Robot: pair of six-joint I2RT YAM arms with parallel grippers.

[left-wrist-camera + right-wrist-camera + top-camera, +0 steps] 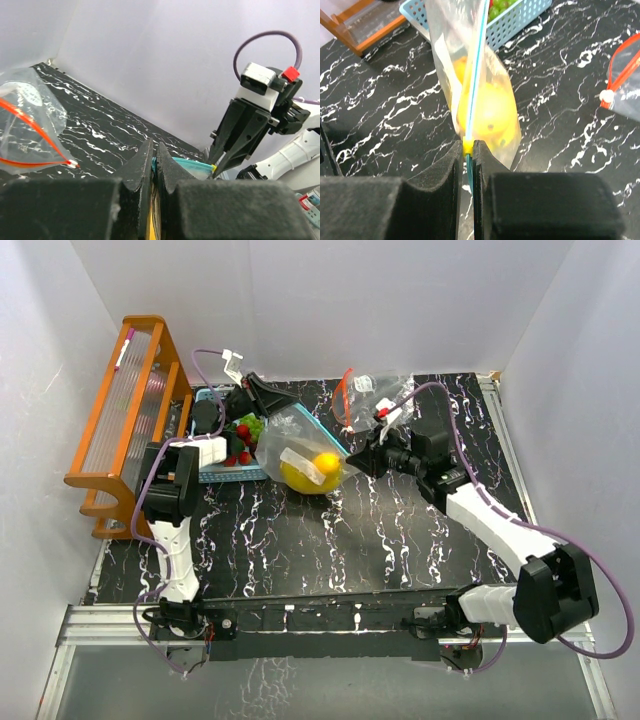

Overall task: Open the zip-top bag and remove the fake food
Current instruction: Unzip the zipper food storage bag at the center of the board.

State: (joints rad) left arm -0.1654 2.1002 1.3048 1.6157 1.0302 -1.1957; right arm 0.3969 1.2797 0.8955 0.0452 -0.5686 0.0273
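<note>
A clear zip-top bag [300,455] with a teal zip hangs stretched between my two grippers above the table. Inside it lies yellow fake food [312,472], seen close up as a rounded yellow fruit [490,110]. My left gripper [283,412] is shut on the bag's far corner, its jaws pinching the teal zip edge [155,161]. At the bag's other end my right gripper [350,458] is shut on the yellow zip slider [468,146]. More fake food, red strawberries and green grapes [243,437], lies in the basket beside the bag.
The light-blue slotted basket [212,476] stands at the back left under the left arm. An orange wooden rack [125,410] stands along the left edge. A second clear bag with a red zip [368,398] lies at the back, right of centre.
</note>
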